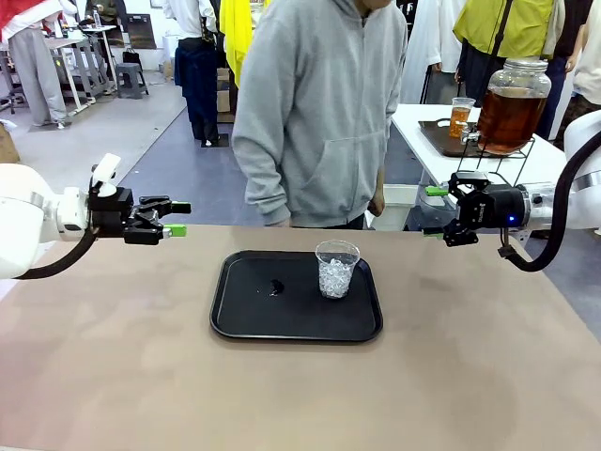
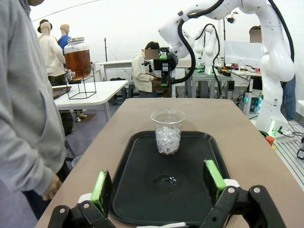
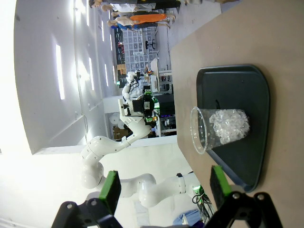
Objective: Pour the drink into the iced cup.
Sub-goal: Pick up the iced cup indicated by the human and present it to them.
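Observation:
The iced cup (image 1: 336, 270) (image 2: 167, 133) (image 3: 221, 129), clear plastic with ice in its lower half, stands upright on the right part of a black tray (image 1: 244, 310) (image 2: 137, 190) (image 3: 259, 95) at mid-table. The drink (image 1: 460, 117) is amber liquid in a small clear cup on the white side table behind the far right corner. My left gripper (image 1: 177, 218) (image 2: 156, 171) hovers open left of the tray, aimed at the cup. Level with it on the right, my right gripper (image 1: 434, 211) (image 3: 165, 173) also hangs open, facing the cup. Neither holds anything.
A large glass jar (image 1: 512, 103) (image 2: 78, 59) of amber liquid stands on a wire stand beside the small cup. A person in a grey hoodie (image 1: 319, 113) stands at the far edge, arms down. A small dark wet spot (image 1: 273, 287) (image 2: 165, 179) lies on the tray.

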Motion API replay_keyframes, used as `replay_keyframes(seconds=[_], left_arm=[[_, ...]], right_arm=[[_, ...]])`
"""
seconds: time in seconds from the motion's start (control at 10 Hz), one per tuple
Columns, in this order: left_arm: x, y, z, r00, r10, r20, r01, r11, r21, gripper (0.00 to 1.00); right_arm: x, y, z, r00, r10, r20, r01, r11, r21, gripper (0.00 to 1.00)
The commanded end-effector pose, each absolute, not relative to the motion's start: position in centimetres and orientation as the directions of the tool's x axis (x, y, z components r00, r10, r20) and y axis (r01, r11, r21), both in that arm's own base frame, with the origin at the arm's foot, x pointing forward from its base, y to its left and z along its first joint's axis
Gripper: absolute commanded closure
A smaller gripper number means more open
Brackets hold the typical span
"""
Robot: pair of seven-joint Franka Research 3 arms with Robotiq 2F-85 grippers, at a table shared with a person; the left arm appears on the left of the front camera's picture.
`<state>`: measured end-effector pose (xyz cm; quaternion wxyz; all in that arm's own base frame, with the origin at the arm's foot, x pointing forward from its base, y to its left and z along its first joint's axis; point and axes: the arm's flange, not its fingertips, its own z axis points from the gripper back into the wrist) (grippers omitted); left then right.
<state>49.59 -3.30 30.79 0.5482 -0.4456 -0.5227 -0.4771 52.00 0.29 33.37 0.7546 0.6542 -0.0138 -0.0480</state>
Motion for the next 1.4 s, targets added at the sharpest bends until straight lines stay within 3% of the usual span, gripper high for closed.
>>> replay_keyframes(seconds=[0.0,1.3], left_arm=[[49.69,-3.49,30.97,-0.005,-0.053,0.999,0.988,0.155,0.013,0.0],[49.69,-3.49,30.97,-0.005,-0.053,0.999,0.988,0.155,0.013,0.0]], right_arm=[[52.05,0.28,33.51,0.995,-0.091,-0.039,0.052,0.138,0.989,0.0],[52.05,0.28,33.51,0.995,-0.091,-0.039,0.052,0.138,0.989,0.0]])
